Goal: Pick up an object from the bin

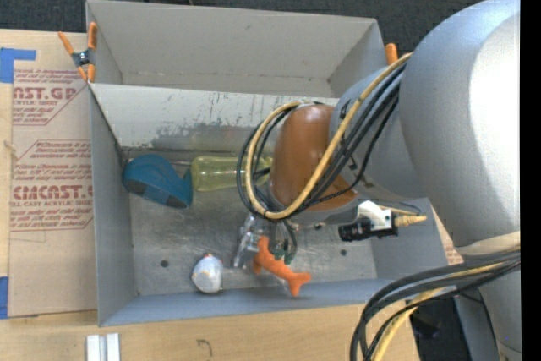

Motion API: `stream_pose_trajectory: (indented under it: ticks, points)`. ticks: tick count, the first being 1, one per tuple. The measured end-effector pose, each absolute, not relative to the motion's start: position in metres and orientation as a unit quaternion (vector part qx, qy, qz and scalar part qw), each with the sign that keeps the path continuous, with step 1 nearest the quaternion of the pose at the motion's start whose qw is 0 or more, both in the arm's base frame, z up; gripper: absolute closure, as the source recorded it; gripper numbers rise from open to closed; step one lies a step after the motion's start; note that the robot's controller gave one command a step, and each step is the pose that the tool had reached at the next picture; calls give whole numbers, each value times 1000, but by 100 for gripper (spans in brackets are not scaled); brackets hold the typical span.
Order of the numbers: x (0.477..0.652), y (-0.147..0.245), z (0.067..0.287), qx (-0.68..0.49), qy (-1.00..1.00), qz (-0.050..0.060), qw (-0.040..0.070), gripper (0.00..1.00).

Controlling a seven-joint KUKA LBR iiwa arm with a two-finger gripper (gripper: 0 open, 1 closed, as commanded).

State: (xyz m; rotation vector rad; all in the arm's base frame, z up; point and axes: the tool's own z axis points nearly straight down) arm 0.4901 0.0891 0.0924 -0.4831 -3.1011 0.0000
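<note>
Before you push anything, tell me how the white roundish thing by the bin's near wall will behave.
The white roundish thing looks ball-like, so it will probably roll across the bin floor when nudged. It is small, so likely light. It sits close to the near wall, which may stop it. The orange toy lies apart, to its right.

Loose: blue lump point(158, 180), yellowish tube point(218, 173), white ball point(207, 274).

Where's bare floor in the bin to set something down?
Bare: the front-left floor, bordered by the blue object, the white lump and the left wall. Crowded front-centre: the hand sits by the orange toy; a yellow-green piece lies behind.
</note>
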Motion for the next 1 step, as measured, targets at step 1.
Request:
stream_pose_trajectory:
  ticks: [1]
  points:
    - [491, 90, 107, -154, -988, 0, 1, 100]
